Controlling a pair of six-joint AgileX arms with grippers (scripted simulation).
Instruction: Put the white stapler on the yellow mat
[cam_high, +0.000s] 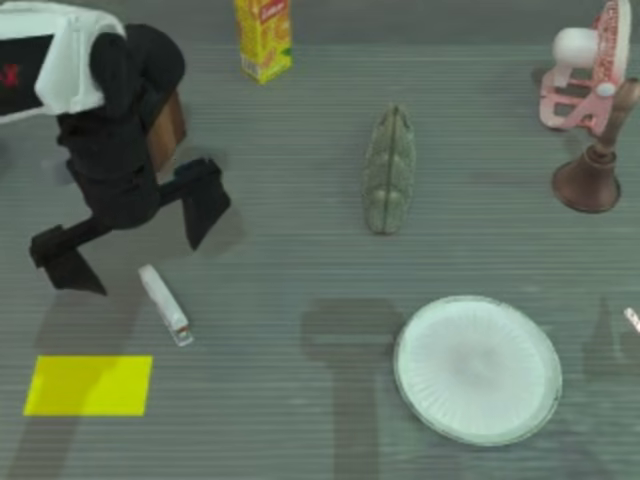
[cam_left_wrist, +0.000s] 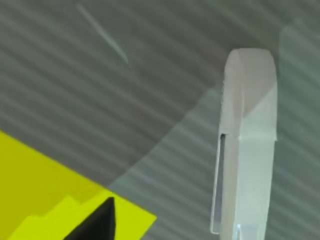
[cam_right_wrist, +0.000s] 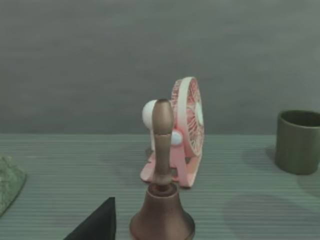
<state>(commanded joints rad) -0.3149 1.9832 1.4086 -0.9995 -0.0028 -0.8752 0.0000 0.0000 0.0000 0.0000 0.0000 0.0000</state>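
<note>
At the top view's left, the left gripper hangs above the table with its two dark fingers spread wide and nothing between them; the left wrist view shows one fingertip over the corner of the yellow mat. The yellow mat lies flat near the front left corner of the table, bare. Just to its right and a little farther back lies the white stapler, flat on the table, slanted, apart from the mat and not touched by either finger. The grasp looks not yet made, and the risks follow from that. The stapler is slim and lies at an angle, so fingers that descend out of line with its narrow width would likely push it aside or spin it rather than close on it. One finger sits nearer the mat than the stapler, so a careless descent could catch the thin mat and shift it. A grip near one end could let the bar tilt and slip during the carry. Farther right stand a yellow juice carton, a green pouch, a white plate, a brown bell and a pink fan, all well apart from the short path. The right gripper is out of the top view; its wrist view shows one dark fingertip near the bell, and whether its fingers are apart cannot be told.
</note>
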